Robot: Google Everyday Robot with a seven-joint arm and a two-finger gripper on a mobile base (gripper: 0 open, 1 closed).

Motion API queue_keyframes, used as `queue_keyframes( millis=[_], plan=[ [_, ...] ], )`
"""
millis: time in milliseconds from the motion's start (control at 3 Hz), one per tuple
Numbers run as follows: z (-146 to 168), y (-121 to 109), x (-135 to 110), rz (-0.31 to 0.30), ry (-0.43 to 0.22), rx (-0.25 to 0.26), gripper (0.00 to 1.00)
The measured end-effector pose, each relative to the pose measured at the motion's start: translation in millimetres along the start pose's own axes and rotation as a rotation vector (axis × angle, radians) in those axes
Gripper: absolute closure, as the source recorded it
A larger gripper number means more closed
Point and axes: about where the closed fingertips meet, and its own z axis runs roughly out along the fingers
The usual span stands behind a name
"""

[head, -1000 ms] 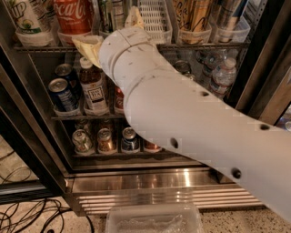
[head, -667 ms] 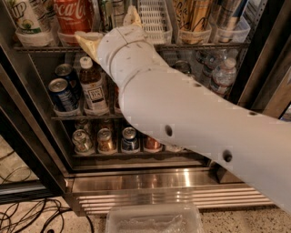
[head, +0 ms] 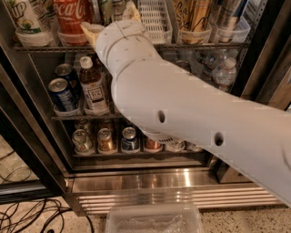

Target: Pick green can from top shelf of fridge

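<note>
The fridge [head: 136, 182] stands open in front of me. On its top shelf [head: 200, 46], a sliver of the dark green can [head: 106, 7] shows at the frame's top edge, between a red Coca-Cola can [head: 72, 13] and a white basket [head: 154, 18]. My gripper [head: 110, 18] is at the top shelf's front rail, right at the green can. Its cream fingers [head: 91, 30] are spread to either side of the can, open. My white arm [head: 182, 109] hides the wrist and most of the can.
A white can with a green logo [head: 25, 20] stands top left, with tall cans in clear trays [head: 193, 20] at top right. The middle rack holds a blue can [head: 61, 93], a bottle [head: 93, 86] and water bottles [head: 223, 73]. Short cans [head: 107, 141] are below. A clear bin [head: 154, 218] and cables [head: 32, 214] lie on the floor.
The gripper has crept upward and a little deeper toward the top shelf. The arm has followed it and shifted slightly. The cans have not moved.
</note>
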Motion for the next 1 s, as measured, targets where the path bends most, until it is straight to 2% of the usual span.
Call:
queue_keyframes(
  millis=[667, 1000],
  plan=[
    [7, -5, 2, 0.001, 0.024, 0.049, 0.34],
    [12, -5, 4, 0.005, 0.029, 0.057, 0.34]
  ],
)
